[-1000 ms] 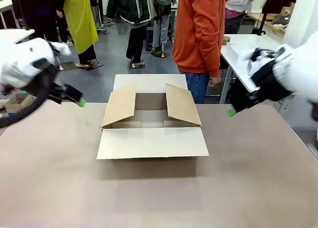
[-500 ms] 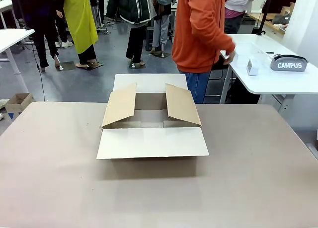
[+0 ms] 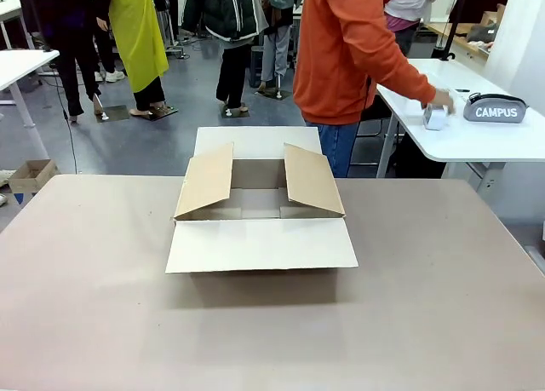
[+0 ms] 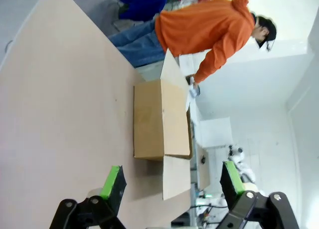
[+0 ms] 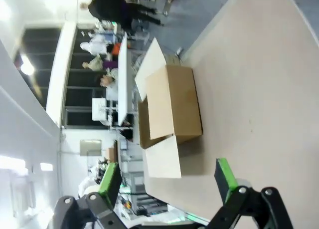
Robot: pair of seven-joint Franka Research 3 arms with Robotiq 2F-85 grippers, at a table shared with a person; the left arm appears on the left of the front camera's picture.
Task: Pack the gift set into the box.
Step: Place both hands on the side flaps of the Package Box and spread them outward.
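Note:
The box (image 3: 260,205) stands open in the middle of the table, its four flaps spread; it also lies ahead in the left wrist view (image 4: 155,120) and the right wrist view (image 5: 173,108). The grey "CAMPUS" pouch (image 3: 496,109) rests on a white side table (image 3: 460,142) at the far right. Beside it, a person in an orange top (image 3: 345,50) has a hand on the white boxed item (image 3: 435,116). My left gripper (image 4: 171,183) is open above the table, holding nothing. My right gripper (image 5: 167,181) is open too, holding nothing.
The brown tabletop (image 3: 426,306) spreads wide around the box. A small brown carton (image 3: 30,175) sits on the floor at far left. Another white table (image 3: 21,62) stands at the left, and several people stand behind.
Both arms have pulled out of the front view. The person has turned and reached right, and their hand now rests on the white boxed item on the side table.

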